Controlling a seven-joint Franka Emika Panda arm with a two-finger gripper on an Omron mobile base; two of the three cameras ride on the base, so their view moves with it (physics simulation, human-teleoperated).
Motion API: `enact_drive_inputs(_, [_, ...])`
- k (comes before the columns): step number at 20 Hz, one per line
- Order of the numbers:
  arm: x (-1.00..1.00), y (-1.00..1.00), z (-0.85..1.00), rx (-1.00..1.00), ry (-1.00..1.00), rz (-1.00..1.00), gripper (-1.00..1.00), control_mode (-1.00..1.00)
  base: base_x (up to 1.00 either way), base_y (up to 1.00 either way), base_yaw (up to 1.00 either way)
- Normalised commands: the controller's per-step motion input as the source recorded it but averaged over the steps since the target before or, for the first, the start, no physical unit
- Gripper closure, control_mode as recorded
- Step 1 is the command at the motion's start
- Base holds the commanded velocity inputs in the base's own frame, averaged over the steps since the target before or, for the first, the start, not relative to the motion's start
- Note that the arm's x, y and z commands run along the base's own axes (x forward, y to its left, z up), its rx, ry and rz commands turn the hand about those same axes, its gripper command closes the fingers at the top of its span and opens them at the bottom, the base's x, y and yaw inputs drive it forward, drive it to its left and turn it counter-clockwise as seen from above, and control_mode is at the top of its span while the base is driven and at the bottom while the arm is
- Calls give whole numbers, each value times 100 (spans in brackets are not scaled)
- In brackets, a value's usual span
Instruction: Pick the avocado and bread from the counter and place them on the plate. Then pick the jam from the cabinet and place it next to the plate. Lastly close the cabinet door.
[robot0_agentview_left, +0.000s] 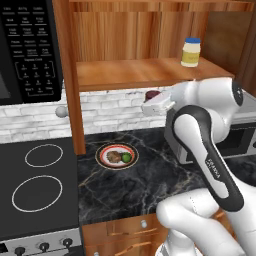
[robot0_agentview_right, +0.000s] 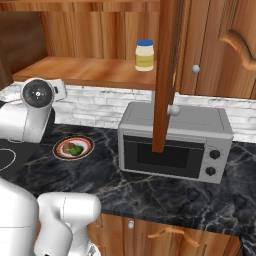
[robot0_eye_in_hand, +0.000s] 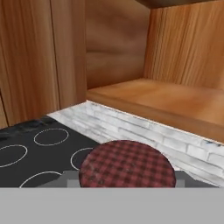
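The jam (robot0_agentview_left: 151, 94), a dark red jar, sits in my gripper (robot0_agentview_left: 153, 103), which is shut on it just below the cabinet shelf (robot0_agentview_left: 130, 72) and above the counter (robot0_agentview_left: 130, 190). In the hand view its red checked lid (robot0_eye_in_hand: 127, 164) lies between my fingertips. The plate (robot0_agentview_left: 101, 156) rests on the counter below and to the left, carrying the bread (robot0_agentview_left: 114, 156) and the avocado (robot0_agentview_left: 126, 157). From the right base view the plate (robot0_agentview_right: 57, 148) holds the bread (robot0_agentview_right: 67, 148) and the avocado (robot0_agentview_right: 76, 150). The cabinet door (robot0_agentview_left: 70, 75) stands open, seen edge-on, with its knob (robot0_agentview_left: 61, 111).
A pale yellow jar with a blue lid (robot0_agentview_left: 190, 52) stands on the shelf. A grey toaster oven (robot0_agentview_right: 175, 145) sits on the counter right of the plate. The stove (robot0_agentview_left: 37, 185) is to the left, a black microwave (robot0_agentview_left: 27, 50) above it. The open door (robot0_agentview_right: 165, 75) hangs before the oven.
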Motion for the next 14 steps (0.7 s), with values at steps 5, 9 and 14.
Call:
enact_drive_inputs(5, [0,0,-47,-2,1,17,100,-100,0,0,0])
enact_drive_inputs(9, [4,0,-38,0,3,15,100,-100,0,0,0])
enact_drive_inputs(14, [11,9,-43,-1,7,11,100,-100,0,0,0])
